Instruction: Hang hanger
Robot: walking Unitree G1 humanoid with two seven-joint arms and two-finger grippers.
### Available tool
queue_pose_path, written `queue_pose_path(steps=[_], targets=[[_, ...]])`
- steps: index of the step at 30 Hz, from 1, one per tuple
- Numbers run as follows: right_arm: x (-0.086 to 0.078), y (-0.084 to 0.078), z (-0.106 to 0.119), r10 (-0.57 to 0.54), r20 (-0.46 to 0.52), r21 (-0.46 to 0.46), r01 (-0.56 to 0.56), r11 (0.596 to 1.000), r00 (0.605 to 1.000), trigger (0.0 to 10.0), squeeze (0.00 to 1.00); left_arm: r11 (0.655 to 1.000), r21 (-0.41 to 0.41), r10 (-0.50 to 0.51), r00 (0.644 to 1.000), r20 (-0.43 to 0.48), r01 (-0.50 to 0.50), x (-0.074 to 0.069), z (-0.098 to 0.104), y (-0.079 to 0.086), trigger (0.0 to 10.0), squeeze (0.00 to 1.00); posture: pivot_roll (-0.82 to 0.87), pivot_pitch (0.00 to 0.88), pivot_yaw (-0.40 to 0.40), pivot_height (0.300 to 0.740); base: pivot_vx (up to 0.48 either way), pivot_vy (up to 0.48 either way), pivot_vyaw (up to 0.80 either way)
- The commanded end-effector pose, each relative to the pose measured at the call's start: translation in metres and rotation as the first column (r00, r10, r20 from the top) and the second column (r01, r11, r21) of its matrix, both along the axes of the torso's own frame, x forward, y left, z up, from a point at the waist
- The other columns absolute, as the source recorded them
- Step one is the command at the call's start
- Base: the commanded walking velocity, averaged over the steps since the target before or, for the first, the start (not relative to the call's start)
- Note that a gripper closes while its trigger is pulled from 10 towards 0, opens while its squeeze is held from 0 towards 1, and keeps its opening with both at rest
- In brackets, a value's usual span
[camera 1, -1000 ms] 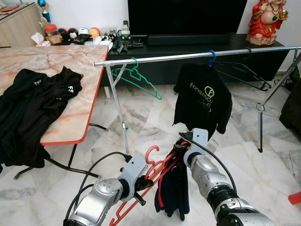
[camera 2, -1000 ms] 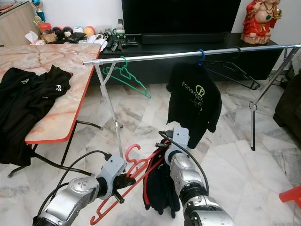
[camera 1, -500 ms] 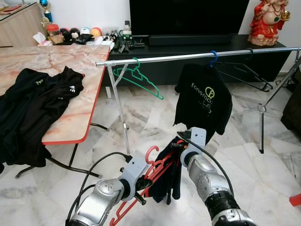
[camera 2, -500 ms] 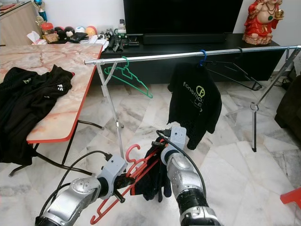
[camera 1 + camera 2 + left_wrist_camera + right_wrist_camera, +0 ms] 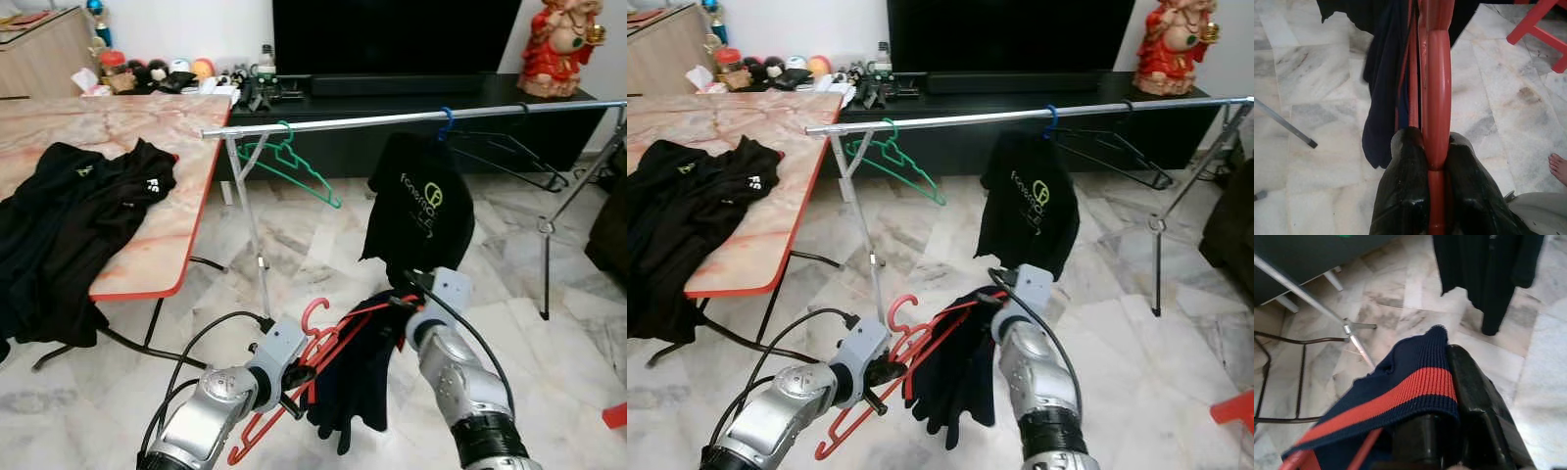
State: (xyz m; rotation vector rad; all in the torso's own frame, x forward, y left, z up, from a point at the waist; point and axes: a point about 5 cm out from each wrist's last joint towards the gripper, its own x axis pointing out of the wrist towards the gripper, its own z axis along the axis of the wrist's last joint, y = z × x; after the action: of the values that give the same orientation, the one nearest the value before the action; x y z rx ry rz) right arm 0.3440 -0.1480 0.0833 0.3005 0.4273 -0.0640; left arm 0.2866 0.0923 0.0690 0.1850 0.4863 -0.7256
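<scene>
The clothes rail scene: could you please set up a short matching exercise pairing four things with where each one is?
Things:
1. green hanger
2. black T-shirt
3. red hanger
4. black clothes

Places:
A. lying on the table
B. held low between the left gripper and right gripper
C. bare on the rail, near its left end
D. hanging from the rail on a blue hook

Pairs: 1-C, 2-D, 3-B, 4-A

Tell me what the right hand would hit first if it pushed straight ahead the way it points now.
Probably the black T-shirt hanging on the rail. The right hand, gripping the navy garment on the red hanger, points at it; depth is uncertain.
</scene>
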Motion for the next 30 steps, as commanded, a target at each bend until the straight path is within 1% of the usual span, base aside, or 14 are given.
queue_pose_path(steps=[1,3,5,7,8,9,13,18,20,21,23,24,27,30], targets=[[0.001,0.002,0.006,0.01,0.018,0.008,-0.011,1.0,1.0,10.0,0.0,1.0,0.011,0.022,1.0,0.01,-0.023,0.001,0.002,0.008,10.0,0.0,0.08,0.046,-0.015,0.74,0.0,0.0,0.0],[0.0,0.003,0.006,0.02,0.015,0.015,-0.02,1.0,1.0,10.0,0.0,1.0,0.01,0.023,1.0,0.01,-0.023,0.001,0.002,0.008,10.0,0.0,0.08,0.049,-0.015,0.74,0.0,0.0,0.0],[-0.003,0.022,0.007,0.139,0.03,0.054,-0.141,0.989,0.99,10.0,0.0,1.0,0.003,0.02,1.0,0.012,-0.02,0.001,0.003,0.007,10.0,0.0,0.07,0.053,-0.011,0.74,0.0,0.0,0.0],[-0.003,0.025,0.008,0.157,0.034,0.058,-0.159,0.986,0.987,10.0,0.0,1.0,0.0,0.018,1.0,0.012,-0.018,0.001,0.003,0.007,10.0,0.0,0.07,0.053,-0.011,0.74,0.0,0.0,0.0],[-0.004,0.038,0.013,0.227,0.065,0.078,-0.232,0.97,0.972,10.0,0.0,1.0,-0.011,-0.001,1.0,0.012,0.002,0.001,0.004,0.004,10.0,0.0,0.07,0.053,-0.011,0.74,0.0,0.0,0.0],[-0.005,0.042,0.015,0.248,0.075,0.082,-0.254,0.964,0.966,10.0,0.0,1.0,-0.014,-0.008,1.0,0.012,0.009,0.001,0.004,0.003,10.0,0.0,0.07,0.053,-0.011,0.74,0.0,0.0,0.0],[-0.003,0.051,0.021,0.316,0.113,0.045,-0.323,0.945,0.942,10.0,0.0,0.997,-0.045,-0.055,0.998,0.004,0.055,-0.003,0.006,-0.004,10.0,0.0,0.07,0.057,-0.011,0.74,0.0,0.0,0.0],[0.003,0.044,0.029,0.344,0.14,-0.041,-0.342,0.939,0.929,10.0,0.0,0.993,-0.068,-0.094,0.996,-0.008,0.094,-0.009,0.006,-0.005,10.0,0.0,0.08,0.057,-0.014,0.74,0.0,0.0,0.0],[0.007,0.037,0.031,0.33,0.137,-0.101,-0.318,0.943,0.934,10.0,0.0,0.992,-0.07,-0.103,0.995,-0.011,0.102,-0.011,0.005,-0.003,10.0,0.0,0.07,0.059,-0.014,0.74,0.0,0.0,0.0],[0.012,0.028,0.033,0.294,0.138,-0.11,-0.28,0.954,0.946,10.0,0.0,0.991,-0.073,-0.112,0.994,-0.016,0.111,-0.012,0.004,-0.002,10.0,0.0,0.07,0.059,-0.016,0.74,0.0,0.0,0.0],[0.014,0.024,0.034,0.277,0.143,-0.114,-0.262,0.958,0.95,10.0,0.0,0.991,-0.074,-0.114,0.993,-0.016,0.113,-0.013,0.004,-0.002,10.0,0.0,0.07,0.059,-0.016,0.74,0.0,0.0,0.0],[0.015,0.02,0.035,0.271,0.14,-0.157,-0.249,0.956,0.952,10.0,0.0,0.99,-0.082,-0.12,0.993,-0.015,0.118,-0.013,0.005,-0.002,10.0,0.0,0.07,0.061,-0.016,0.74,0.0,0.0,0.0],[0.016,0.018,0.034,0.284,0.13,-0.238,-0.248,0.939,0.95,10.0,0.0,0.989,-0.086,-0.122,0.992,-0.012,0.121,-0.013,0.006,-0.002,10.0,0.0,0.07,0.061,-0.017,0.74,0.0,0.0,0.0],[0.013,0.019,0.025,0.284,0.106,-0.249,-0.251,0.936,0.953,10.0,0.0,0.989,-0.09,-0.117,0.993,-0.008,0.116,-0.012,0.007,-0.004,10.0,0.0,0.07,0.064,-0.017,0.74,0.0,0.0,0.0]])
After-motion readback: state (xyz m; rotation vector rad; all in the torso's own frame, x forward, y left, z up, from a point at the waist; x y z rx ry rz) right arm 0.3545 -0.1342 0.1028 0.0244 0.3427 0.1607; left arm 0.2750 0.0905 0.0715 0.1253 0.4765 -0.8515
